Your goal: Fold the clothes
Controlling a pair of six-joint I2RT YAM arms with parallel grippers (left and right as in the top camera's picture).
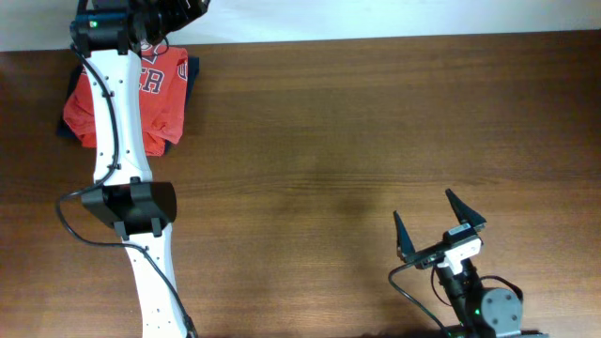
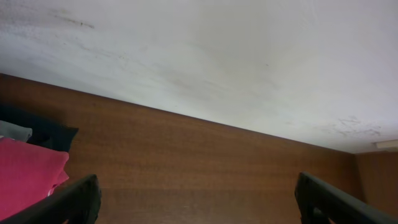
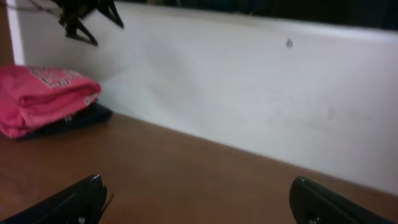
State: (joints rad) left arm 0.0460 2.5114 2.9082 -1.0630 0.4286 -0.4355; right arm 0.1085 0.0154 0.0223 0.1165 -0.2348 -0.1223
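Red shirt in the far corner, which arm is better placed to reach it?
Probably left. The left claw, open, is beside the red shirt; the right claw, also open, is across the table.

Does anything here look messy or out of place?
Nothing stands out. The red T-shirt lies folded on a dark garment at the far left corner of the table. The left end effector and right end effector are open and empty.

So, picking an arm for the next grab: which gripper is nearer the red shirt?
Left. The left gripper hangs open just beyond the red shirt, at its far edge; the right gripper sits open far across the table, toward its near right corner.
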